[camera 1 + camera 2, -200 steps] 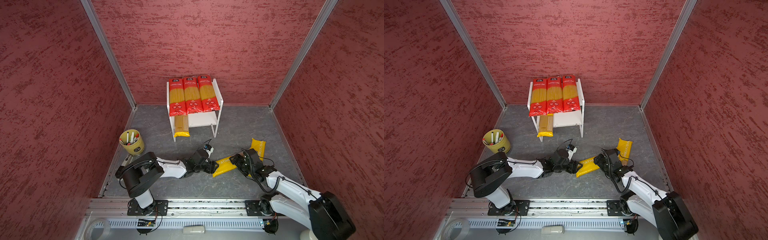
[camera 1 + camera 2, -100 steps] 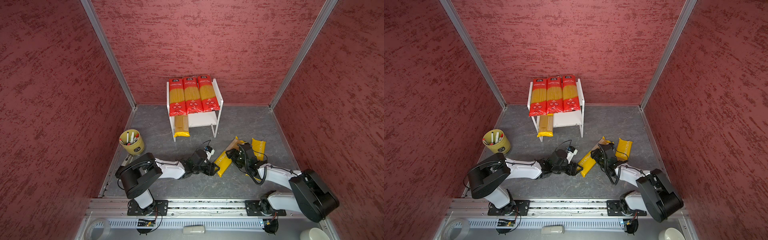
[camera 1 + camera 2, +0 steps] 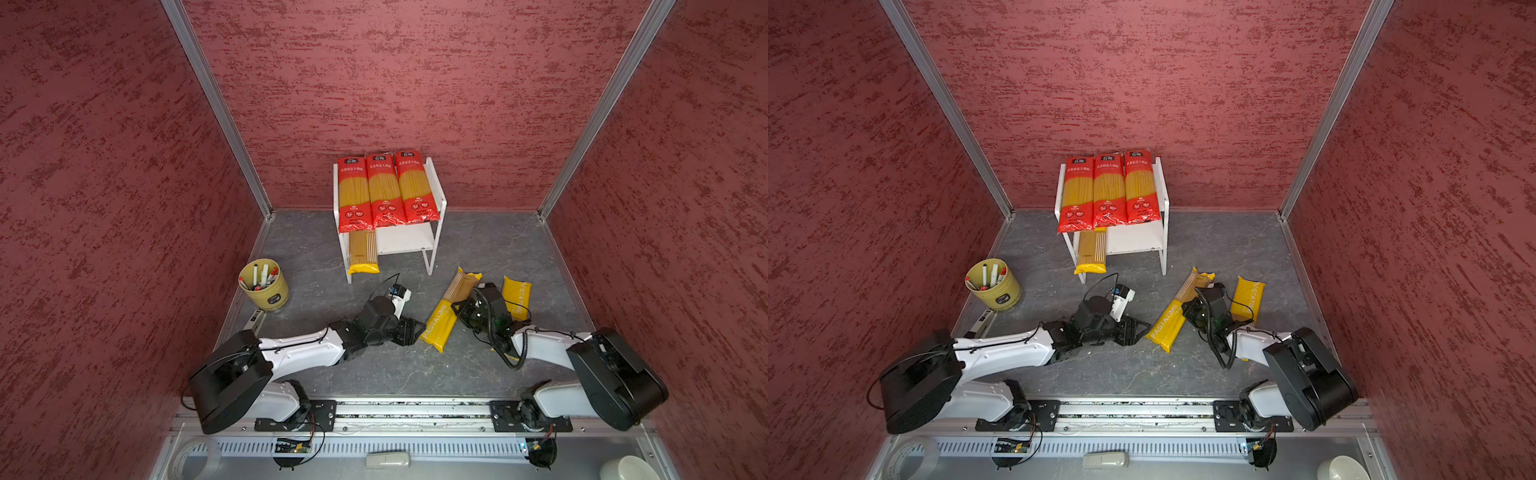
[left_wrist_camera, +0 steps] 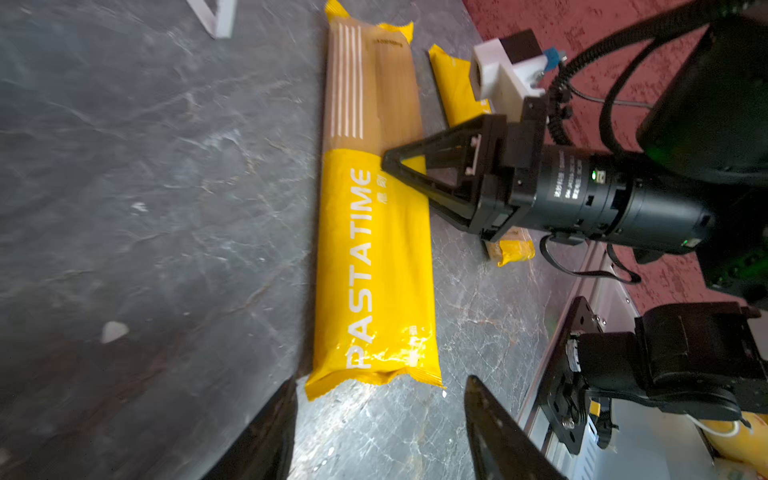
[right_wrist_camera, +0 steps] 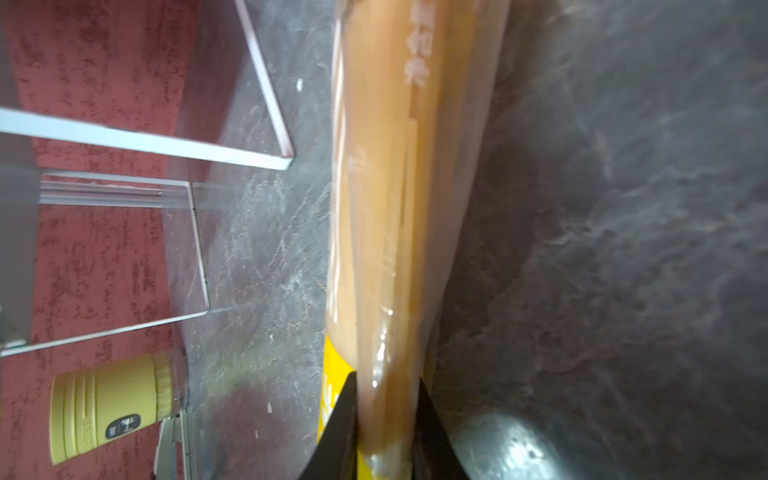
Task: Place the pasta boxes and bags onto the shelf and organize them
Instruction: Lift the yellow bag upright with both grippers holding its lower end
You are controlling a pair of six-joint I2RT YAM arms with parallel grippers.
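The yellow PASTATIME pack (image 3: 441, 323) is pinched mid-length by the right gripper (image 5: 386, 384). The left gripper (image 4: 380, 380) is seen open at its end.

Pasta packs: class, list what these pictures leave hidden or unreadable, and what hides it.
- Loose pack: near part under the right arm, both top views.
- Shelf pack: far end beneath the red packs, top views.
- Gripped pack: print blurred, right wrist view.
- Left gripper: only fingertips, cut by the left wrist view's edge.
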